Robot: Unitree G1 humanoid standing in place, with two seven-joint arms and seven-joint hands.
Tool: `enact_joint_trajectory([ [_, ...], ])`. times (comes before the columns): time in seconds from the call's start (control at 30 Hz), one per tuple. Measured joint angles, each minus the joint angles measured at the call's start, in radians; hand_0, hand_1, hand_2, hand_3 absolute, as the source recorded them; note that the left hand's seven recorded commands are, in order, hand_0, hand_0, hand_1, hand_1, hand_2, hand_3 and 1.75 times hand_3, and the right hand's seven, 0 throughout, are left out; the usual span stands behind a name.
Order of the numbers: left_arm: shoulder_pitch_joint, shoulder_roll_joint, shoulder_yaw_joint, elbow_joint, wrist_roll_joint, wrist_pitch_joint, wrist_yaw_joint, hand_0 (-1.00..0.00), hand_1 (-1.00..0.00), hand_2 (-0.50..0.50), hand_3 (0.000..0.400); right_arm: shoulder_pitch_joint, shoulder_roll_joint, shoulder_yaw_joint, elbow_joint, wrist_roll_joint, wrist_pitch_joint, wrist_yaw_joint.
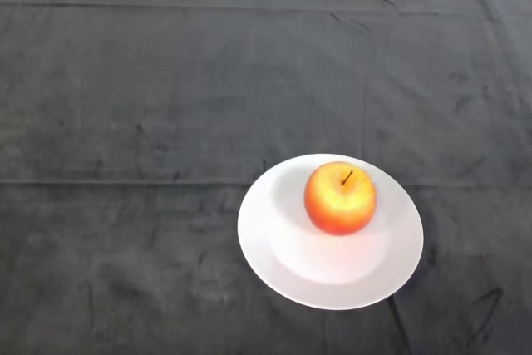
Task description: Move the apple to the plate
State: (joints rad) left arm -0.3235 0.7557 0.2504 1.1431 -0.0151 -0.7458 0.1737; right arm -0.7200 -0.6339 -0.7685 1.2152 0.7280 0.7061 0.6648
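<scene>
The apple sits on the plate, upright, stem uppermost and leaning slightly toward the view's right. It rests in the far half of the plate, a little right of the plate's middle, well inside the rim and touching nothing else. Its skin is red-orange round the sides, with a yellow patch about the stem.

The plate is white, round and shallow. It lies flat on the dark cloth in the near right part of the table — its near edge close to the bottom of the view. A bare crescent of plate shows on the near and left sides of the apple; a soft shadow falls on the plate to the apple's left.

The cloth covers the whole table in view. It shows a long horizontal crease running behind the plate and another near the far edge, with small wrinkles at the near right corner. A pale strip lies beyond the far edge.
</scene>
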Motion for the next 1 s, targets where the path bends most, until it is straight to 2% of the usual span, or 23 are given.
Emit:
enact_joint_trajectory([
  [0.8,0.000,0.000,0.000,0.000,0.004,0.000,0.000,0.00,0.00,0.00,0.000,0.000,0.000,0.0000,0.000,0.0000,0.000,0.0000],
  [1.0,0.000,0.000,0.000,0.000,0.022,0.000,0.000,0.00,0.00,0.00,0.000,0.000,0.000,0.0000,0.000,0.0000,0.000,0.0000],
])
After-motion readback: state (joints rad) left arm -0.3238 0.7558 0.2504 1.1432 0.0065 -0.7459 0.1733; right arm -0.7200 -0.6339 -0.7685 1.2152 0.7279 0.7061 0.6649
